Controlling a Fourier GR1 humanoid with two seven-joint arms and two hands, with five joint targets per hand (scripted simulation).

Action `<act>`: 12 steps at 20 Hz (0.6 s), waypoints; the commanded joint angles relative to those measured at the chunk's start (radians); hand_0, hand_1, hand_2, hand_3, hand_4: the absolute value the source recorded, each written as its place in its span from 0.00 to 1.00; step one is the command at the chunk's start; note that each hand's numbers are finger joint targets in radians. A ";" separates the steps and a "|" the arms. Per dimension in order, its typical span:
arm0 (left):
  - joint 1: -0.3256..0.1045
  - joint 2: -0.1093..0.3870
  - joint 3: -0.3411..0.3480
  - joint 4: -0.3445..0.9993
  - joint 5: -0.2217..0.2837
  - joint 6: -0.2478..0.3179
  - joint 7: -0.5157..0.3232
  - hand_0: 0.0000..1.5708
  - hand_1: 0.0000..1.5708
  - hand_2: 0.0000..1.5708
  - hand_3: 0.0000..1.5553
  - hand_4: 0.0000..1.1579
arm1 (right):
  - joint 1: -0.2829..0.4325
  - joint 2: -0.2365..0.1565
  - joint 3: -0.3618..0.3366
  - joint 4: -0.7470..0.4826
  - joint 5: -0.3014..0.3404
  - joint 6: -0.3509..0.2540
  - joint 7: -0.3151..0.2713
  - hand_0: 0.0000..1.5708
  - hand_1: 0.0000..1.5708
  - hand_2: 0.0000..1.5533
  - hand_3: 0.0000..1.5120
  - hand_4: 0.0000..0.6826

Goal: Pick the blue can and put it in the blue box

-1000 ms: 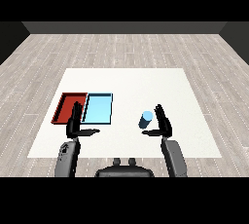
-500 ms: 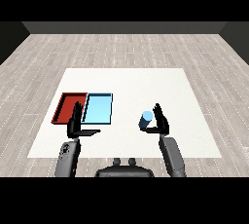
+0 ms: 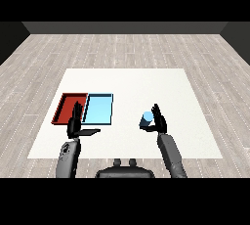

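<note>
We see the right hand (image 3: 158,120) pressed against the blue can (image 3: 147,120), fingers mostly straight and only starting to wrap it, so it is not yet grasped. The can stands on the white table (image 3: 132,82), well right of the blue tray (image 3: 98,109). Our left hand (image 3: 74,123) is released, fingers straight, thumb out, near the red tray (image 3: 66,106).

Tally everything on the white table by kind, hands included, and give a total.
Trays: 2, the red tray and the light blue tray
Cans: 1, the blue can
Hands: 2, the left hand and the right hand
Total: 5
</note>
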 commanded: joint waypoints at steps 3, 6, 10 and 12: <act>0.018 0.013 0.001 -0.076 0.011 -0.010 0.043 0.00 0.00 0.00 0.00 0.00 | -0.084 -0.008 -0.052 0.179 -0.018 0.028 -0.081 0.00 0.00 0.00 0.00 0.00; -0.013 -0.013 -0.010 -0.021 0.005 0.015 0.033 0.00 0.00 0.00 0.00 0.00 | -0.018 0.006 0.076 0.104 -0.074 -0.056 -0.098 0.00 0.00 0.00 0.00 0.00; 0.014 -0.005 -0.006 -0.031 -0.009 0.013 -0.009 0.00 0.00 0.00 0.00 0.00 | -0.030 -0.005 0.010 0.008 -0.042 0.002 0.034 0.00 0.00 0.00 0.00 0.00; -0.012 0.036 0.043 -0.021 0.066 -0.048 0.029 0.00 0.00 0.00 0.00 0.00 | -0.066 0.006 0.133 0.052 -0.122 -0.108 -0.013 0.00 0.00 0.00 0.00 0.00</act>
